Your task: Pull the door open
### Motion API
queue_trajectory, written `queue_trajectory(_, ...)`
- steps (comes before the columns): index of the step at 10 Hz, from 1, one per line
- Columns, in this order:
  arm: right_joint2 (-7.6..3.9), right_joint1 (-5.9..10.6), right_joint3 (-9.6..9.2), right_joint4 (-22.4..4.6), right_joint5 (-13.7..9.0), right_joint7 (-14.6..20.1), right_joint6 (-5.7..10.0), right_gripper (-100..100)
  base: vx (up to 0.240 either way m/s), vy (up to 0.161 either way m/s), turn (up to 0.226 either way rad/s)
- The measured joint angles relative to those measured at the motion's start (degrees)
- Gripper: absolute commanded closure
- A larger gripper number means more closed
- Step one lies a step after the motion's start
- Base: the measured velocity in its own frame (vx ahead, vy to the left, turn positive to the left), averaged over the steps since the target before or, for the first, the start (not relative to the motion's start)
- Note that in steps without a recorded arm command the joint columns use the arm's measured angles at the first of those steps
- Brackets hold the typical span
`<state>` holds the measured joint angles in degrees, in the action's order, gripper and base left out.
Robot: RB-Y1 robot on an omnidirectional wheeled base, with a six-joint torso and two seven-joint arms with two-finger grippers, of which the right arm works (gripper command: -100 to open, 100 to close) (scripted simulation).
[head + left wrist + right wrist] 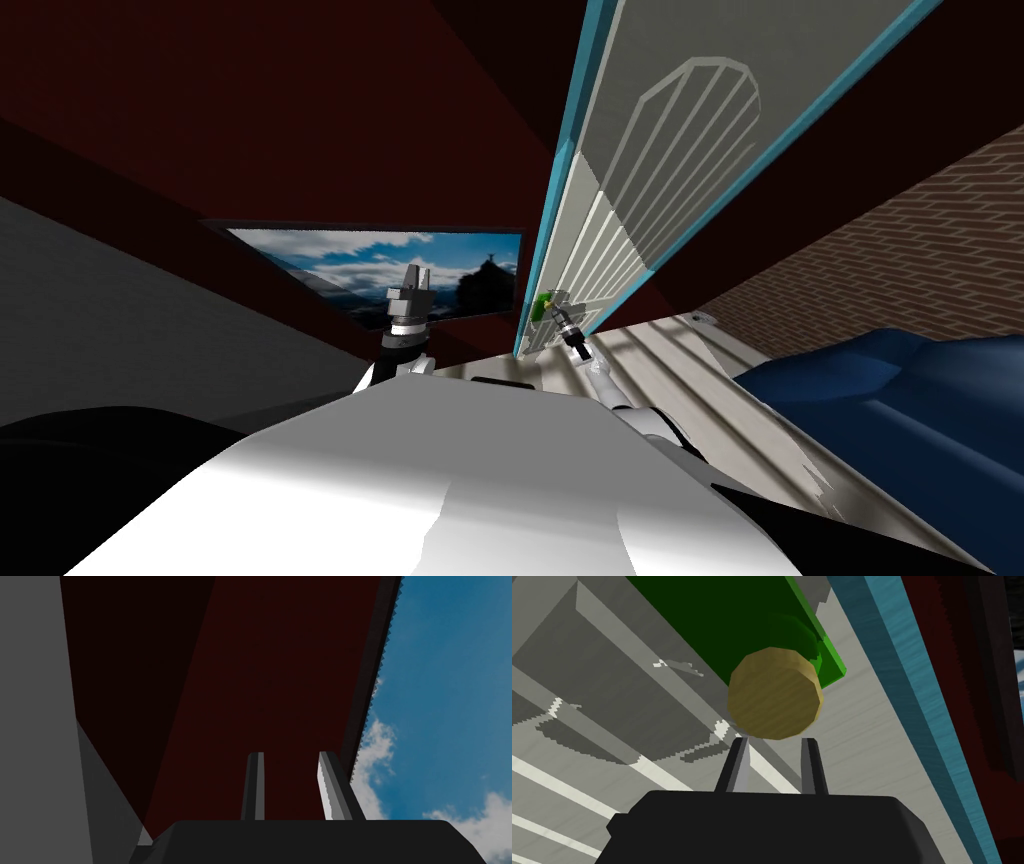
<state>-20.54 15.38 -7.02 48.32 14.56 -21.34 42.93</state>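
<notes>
Two wrist views split the scene between them. The right one brings up what the head view renders tiny: a round, tan, wood-grained door knob [774,693] with a faceted rim, standing out from a flat, bright green rectangular backplate [732,616] near the door's left edge. The right gripper [775,746] points at the knob, fingers apart and holding nothing. Their tips meet the knob's near rim rather than its sides, and I cannot tell whether they touch it.

From the head view, the pale grey panelled door [690,130], with raised ribs and an arched relief, sits in a teal frame [560,180] ahead and to the right. My left gripper [416,272] is raised well to the left of it, fingers also apart with nothing between them, in front of a dark-framed picture of blue sky and clouds [340,255] on a dark red wall [250,120].

A brown brick wall [900,250] runs along the far right. Below it sits a rounded, deep blue cushioned shape [900,400], beside the pale planked floor [680,380] in front of the door.
</notes>
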Motion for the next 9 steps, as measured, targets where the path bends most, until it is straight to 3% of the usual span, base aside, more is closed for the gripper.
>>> queue_trajectory(1, -0.19, -0.3, 0.05, 1.2, -1.2, 1.5, -0.67, -100, -0.047, -0.005, -0.061)
queue_trajectory(9, -4.29, -2.62, -0.63, 2.2, 4.9, -9.4, 0.57, -100, -0.034, 0.048, -0.083)
